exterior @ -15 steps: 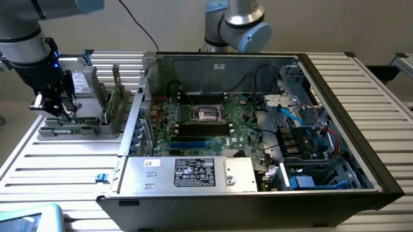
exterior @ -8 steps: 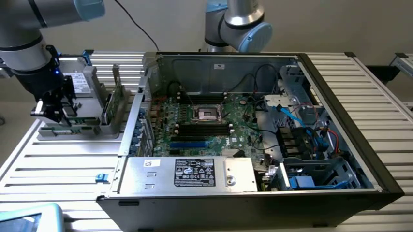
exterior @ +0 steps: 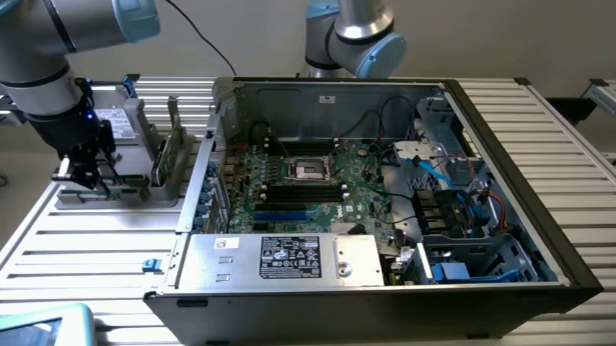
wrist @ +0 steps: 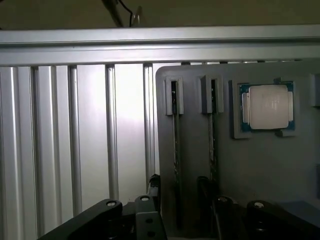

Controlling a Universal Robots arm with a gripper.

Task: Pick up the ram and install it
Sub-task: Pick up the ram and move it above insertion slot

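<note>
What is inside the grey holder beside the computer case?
Its slots hold a ram stick and a second ram stick, both on edge; a square recess holds a silver processor chip. The slots hide the sticks' faces; the open gripper covers one end of the holder.

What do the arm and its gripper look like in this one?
The arm has silver-grey tubular links with pale blue joint caps. The gripper is black and blocky, with a small blue light on the black housing above it. A thin black cable runs off the arm.
</note>
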